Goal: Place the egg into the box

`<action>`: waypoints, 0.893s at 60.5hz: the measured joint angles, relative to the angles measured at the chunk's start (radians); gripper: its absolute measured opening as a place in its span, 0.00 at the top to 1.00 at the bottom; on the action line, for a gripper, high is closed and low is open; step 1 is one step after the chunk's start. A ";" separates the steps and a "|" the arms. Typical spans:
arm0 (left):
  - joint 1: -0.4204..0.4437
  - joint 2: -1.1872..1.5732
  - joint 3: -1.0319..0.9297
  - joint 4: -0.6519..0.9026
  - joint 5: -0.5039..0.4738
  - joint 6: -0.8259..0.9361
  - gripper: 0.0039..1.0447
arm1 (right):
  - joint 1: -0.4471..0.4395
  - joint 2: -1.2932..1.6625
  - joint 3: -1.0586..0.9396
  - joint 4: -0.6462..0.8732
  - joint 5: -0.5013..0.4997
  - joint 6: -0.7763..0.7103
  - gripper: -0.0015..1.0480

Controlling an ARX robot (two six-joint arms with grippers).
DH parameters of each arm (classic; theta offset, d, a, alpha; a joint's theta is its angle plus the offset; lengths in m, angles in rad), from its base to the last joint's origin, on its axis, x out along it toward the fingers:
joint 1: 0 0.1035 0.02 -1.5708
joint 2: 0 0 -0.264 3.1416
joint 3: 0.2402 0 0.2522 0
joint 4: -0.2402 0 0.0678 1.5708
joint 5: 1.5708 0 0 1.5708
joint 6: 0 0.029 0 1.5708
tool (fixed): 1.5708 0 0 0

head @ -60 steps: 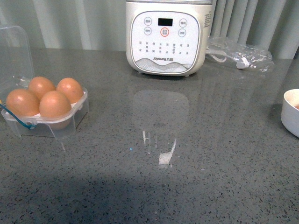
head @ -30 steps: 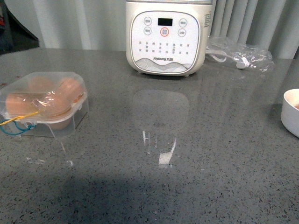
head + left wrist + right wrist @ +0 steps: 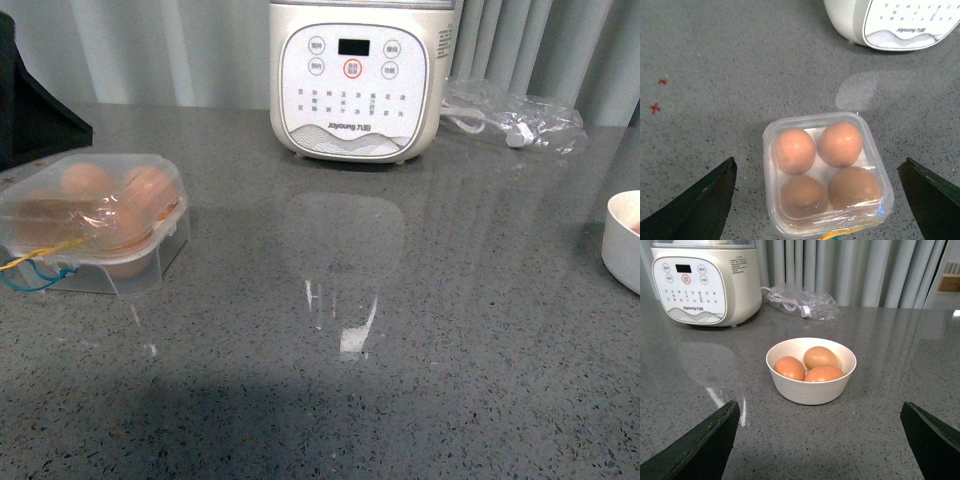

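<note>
The box [image 3: 827, 172] sits near the surface's left edge, lid down over four eggs, the egg [image 3: 840, 144] among them, so the task looks essentially finished. The left fingers [image 3: 705, 197] hang spread wide above it, empty; the right fingers [image 3: 702, 442] gape empty before the bowl [image 3: 811, 370] holding three more eggs. The cooker [image 3: 355, 78] stands at the back edge, obstructing nothing.

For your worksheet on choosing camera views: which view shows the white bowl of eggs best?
The right wrist view: the whole white bowl shows, holding three brown eggs. The front view catches only its edge at the frame's side. The left wrist view misses it.
</note>
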 joint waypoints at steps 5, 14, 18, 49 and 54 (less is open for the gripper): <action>0.005 -0.060 0.014 -0.055 -0.014 0.014 0.06 | 0.000 0.000 0.000 0.000 0.000 0.000 0.07; 0.035 -0.236 0.022 -0.193 -0.021 0.079 0.06 | 0.000 0.000 0.000 0.000 0.000 0.000 0.07; 0.074 -0.316 0.020 -0.242 0.016 0.114 0.06 | 0.000 0.000 0.000 0.000 0.000 0.000 0.07; 0.280 -0.668 -0.332 0.039 0.056 -0.004 0.40 | 0.000 0.000 0.000 0.000 0.000 0.000 0.07; 0.230 -0.728 -0.433 0.077 0.009 -0.043 0.61 | 0.000 0.000 0.000 0.000 0.000 0.000 0.07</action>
